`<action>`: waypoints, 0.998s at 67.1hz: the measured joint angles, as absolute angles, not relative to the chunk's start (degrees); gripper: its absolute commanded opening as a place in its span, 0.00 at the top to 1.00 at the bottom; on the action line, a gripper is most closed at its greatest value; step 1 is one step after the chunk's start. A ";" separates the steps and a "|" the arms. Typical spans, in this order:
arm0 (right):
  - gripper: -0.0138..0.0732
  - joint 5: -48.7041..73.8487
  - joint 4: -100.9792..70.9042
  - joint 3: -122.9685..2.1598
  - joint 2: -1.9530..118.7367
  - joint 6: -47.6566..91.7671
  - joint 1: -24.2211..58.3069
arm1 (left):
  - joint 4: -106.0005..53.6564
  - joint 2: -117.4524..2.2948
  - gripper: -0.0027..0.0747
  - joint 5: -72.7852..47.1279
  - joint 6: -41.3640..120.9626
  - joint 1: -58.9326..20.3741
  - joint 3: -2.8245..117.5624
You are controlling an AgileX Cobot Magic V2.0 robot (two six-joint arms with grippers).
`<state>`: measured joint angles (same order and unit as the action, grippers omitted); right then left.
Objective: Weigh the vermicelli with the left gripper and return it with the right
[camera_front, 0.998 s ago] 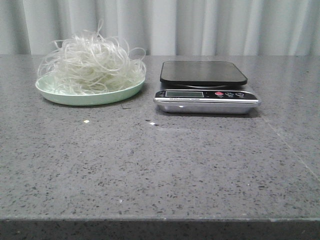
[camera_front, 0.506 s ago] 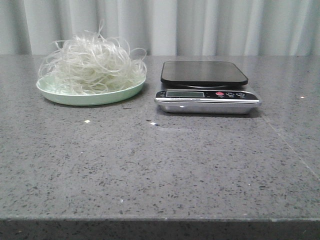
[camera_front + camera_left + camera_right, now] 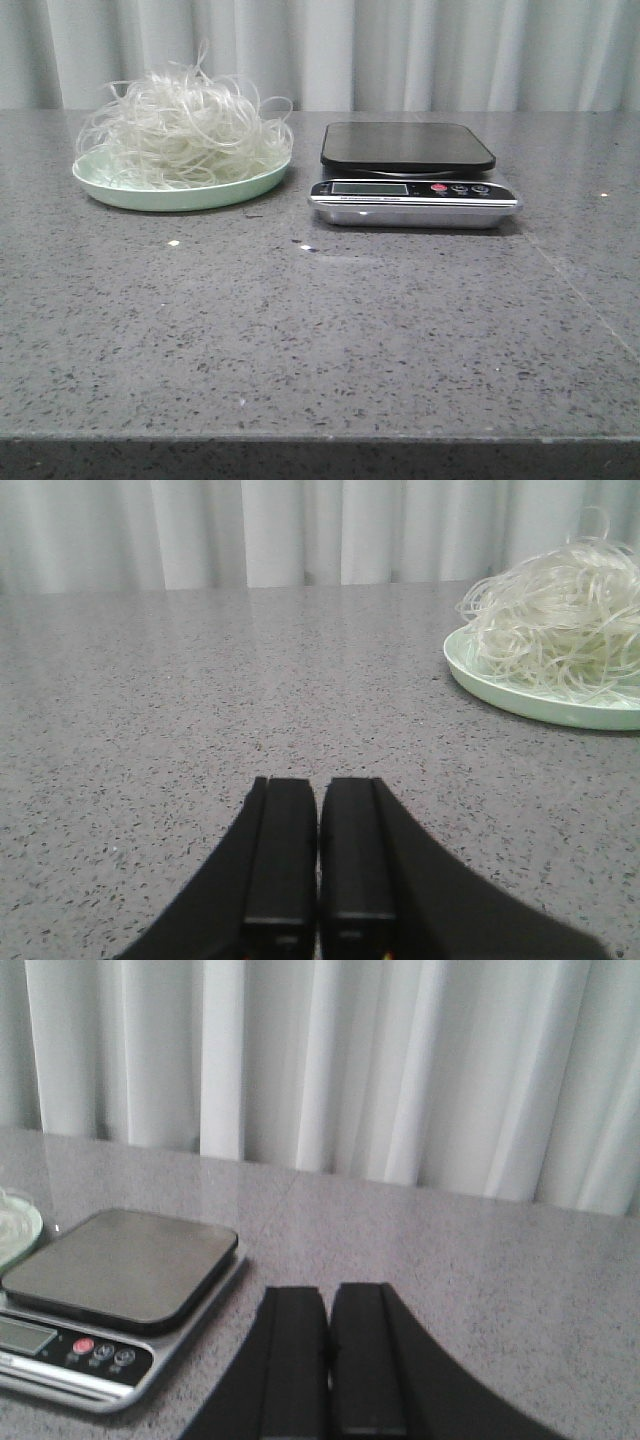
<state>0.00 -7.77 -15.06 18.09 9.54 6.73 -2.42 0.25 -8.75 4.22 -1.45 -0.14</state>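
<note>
The vermicelli (image 3: pixel 182 125) is a loose whitish tangle heaped on a pale green plate (image 3: pixel 180 192) at the back left of the table. It also shows in the left wrist view (image 3: pixel 565 630) on the plate (image 3: pixel 540 702). A kitchen scale (image 3: pixel 410 170) with a black platform stands to the plate's right, its platform bare. It also shows in the right wrist view (image 3: pixel 110 1290). My left gripper (image 3: pixel 320 785) is shut and empty, low over the table, well short of the plate. My right gripper (image 3: pixel 329 1295) is shut and empty beside the scale. Neither gripper shows in the front view.
The grey speckled table (image 3: pixel 320 330) runs back to a pale curtain (image 3: pixel 400 50). A few small white flecks (image 3: pixel 173 243) lie on the table in front of the plate. The table's front edge (image 3: pixel 320 437) is near the camera.
</note>
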 measured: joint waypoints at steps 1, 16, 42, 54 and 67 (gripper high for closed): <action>0.67 0.58 -7.64 -15.06 18.09 9.54 6.51 | -2.42 0.25 0.79 -8.75 4.22 -1.45 -0.14; 0.67 5.26 -7.08 -14.40 15.93 6.75 -1.07 | -2.42 0.25 0.79 -8.75 4.22 -1.45 -0.14; 0.67 0.42 -6.28 0.03 3.05 5.38 -4.19 | -2.42 0.25 0.79 -8.75 4.22 -1.45 -0.14; 0.67 0.00 -6.25 1.59 -0.51 5.27 -4.19 | -2.42 0.25 0.79 -8.65 4.22 -1.45 -0.14; 0.67 1.20 -6.15 1.59 -0.61 5.16 -4.19 | -2.42 0.25 0.79 -8.65 4.22 -1.45 -0.14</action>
<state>1.20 -6.15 1.59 -0.61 5.16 -4.19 -2.42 0.25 -8.65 4.22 -1.45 -0.14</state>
